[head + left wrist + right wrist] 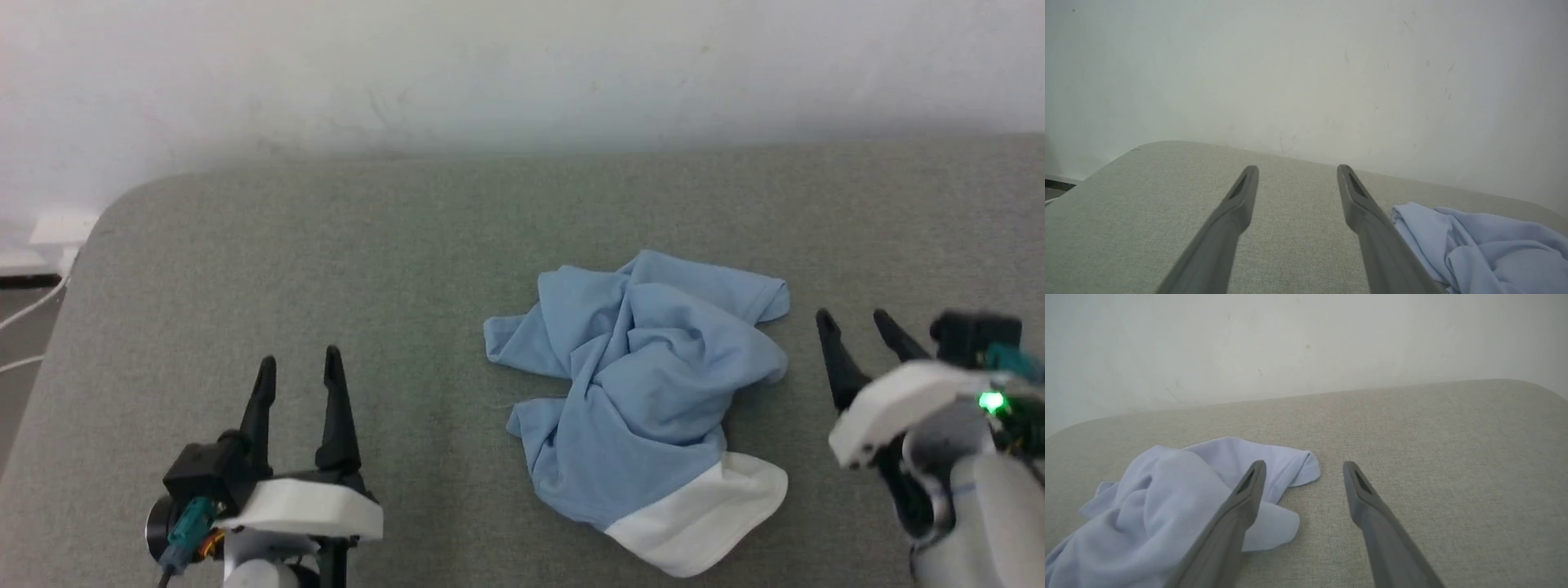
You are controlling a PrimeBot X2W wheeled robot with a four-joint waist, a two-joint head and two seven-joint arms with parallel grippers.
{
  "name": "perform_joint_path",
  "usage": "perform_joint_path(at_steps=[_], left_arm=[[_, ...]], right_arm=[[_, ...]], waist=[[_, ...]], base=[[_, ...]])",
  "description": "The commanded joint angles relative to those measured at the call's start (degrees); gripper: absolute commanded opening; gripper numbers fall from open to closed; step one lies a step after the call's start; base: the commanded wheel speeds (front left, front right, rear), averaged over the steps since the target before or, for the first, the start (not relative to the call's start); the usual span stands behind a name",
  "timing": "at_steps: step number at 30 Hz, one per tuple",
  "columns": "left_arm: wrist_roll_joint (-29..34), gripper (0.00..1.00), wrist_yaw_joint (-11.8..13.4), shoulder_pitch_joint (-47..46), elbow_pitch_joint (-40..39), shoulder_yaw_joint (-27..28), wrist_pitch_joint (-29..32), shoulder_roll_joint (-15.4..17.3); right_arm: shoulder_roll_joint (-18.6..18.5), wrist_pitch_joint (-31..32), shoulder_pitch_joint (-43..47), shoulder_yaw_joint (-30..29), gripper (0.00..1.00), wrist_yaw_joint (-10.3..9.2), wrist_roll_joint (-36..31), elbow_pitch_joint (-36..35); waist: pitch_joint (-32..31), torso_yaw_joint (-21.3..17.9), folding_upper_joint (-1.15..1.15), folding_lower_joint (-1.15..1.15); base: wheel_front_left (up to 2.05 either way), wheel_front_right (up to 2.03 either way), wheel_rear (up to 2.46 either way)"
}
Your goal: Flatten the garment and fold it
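The garment (645, 384), a light blue shirt, lies crumpled in a heap on the grey-green padded table (343, 269), its wide white collar (702, 514) spread at the near edge of the heap. My left gripper (298, 363) stands open well to the left of the heap, nothing between its fingers. My right gripper (856, 317) is open just right of the shirt, apart from it. In the left wrist view the gripper (1297, 168) has the shirt (1486, 245) at its right. In the right wrist view the gripper (1304, 463) has the shirt (1167, 498) at its left.
A white wall (522, 73) rises right behind the table. The table's rounded far-left corner (122, 204) drops off to the floor, where white cables and a socket block (49, 233) lie.
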Motion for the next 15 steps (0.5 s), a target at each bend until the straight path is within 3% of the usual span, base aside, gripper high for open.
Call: perform_joint_path(at_steps=[1,8,15], left_arm=[[0.65,1.00,-0.54,-1.45,-0.55,-0.35,-0.27,-0.38],[1.50,1.00,-1.47,-5.81,-1.46,-1.76,-0.27,-1.47],[2.22,1.00,-1.75,-8.73,-2.33,-3.09,-0.27,-1.98]], right_arm=[[-1.83,2.98,-4.64,0.49,1.00,-0.05,1.96,3.56],[-9.22,18.37,-19.97,6.94,1.00,-0.05,9.41,19.19],[-12.85,24.91,-28.66,15.57,1.00,-0.05,16.53,27.17]], waist=[[2.53,1.78,0.00,-0.01],[7.52,5.40,0.00,-0.01],[11.10,7.62,0.00,-0.01]], base=[[0.00,0.00,0.00],[0.00,0.00,0.00],[0.00,0.00,0.00]])
